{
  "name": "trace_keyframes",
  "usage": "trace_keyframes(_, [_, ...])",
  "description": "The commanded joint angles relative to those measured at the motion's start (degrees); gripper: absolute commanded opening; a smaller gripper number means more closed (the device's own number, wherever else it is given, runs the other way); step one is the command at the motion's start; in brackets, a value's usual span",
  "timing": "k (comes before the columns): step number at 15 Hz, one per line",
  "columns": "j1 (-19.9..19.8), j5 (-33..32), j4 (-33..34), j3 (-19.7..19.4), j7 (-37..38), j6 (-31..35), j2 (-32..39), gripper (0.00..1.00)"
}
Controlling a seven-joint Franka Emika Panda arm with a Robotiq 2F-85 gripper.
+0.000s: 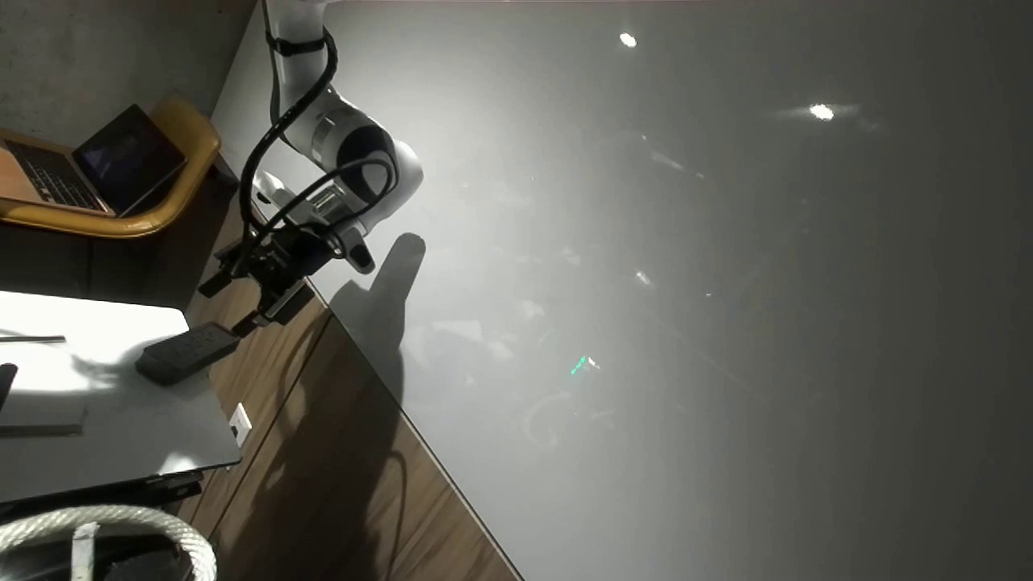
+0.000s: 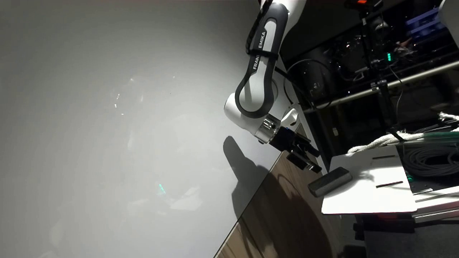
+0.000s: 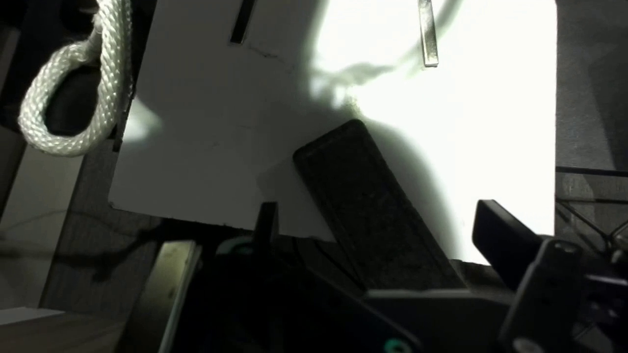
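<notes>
My gripper (image 3: 377,220) is open, with its two black fingers spread wide in the wrist view. A dark, oblong, eraser-like block (image 3: 373,206) shows between the fingers at a slant, and neither finger is closed on it. The block lies on a white panel (image 3: 206,147) and sticks out past its near edge. In both exterior views the gripper (image 1: 230,305) (image 2: 315,161) is beside the near end of the block (image 1: 190,353) (image 2: 330,181). In an exterior view a fingertip overlaps the block's end; I cannot tell whether they touch. The block's lower end is hidden by the gripper body in the wrist view.
Narrow strips (image 3: 428,34) (image 3: 243,22) lie on the panel. A white rope loop (image 3: 68,98) hangs beside it. A large glossy grey surface (image 1: 646,323) with a small green mark borders brown wood (image 1: 323,452). A laptop (image 1: 129,161) rests on a yellow chair (image 1: 173,206).
</notes>
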Motion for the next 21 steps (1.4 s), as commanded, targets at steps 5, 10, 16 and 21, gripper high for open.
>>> trace_keyframes(5, [-2.41,0.28,-5.50,-0.12,-4.66,6.05,0.80,1.00])
trace_keyframes(10, [-2.56,1.56,-6.67,0.75,-7.21,6.22,1.60,1.00])
trace_keyframes(16, [-2.36,1.95,-7.58,1.56,-9.06,6.70,1.85,1.00])
trace_keyframes(21, [-2.27,2.64,-8.20,2.16,-10.14,6.48,1.56,1.00])
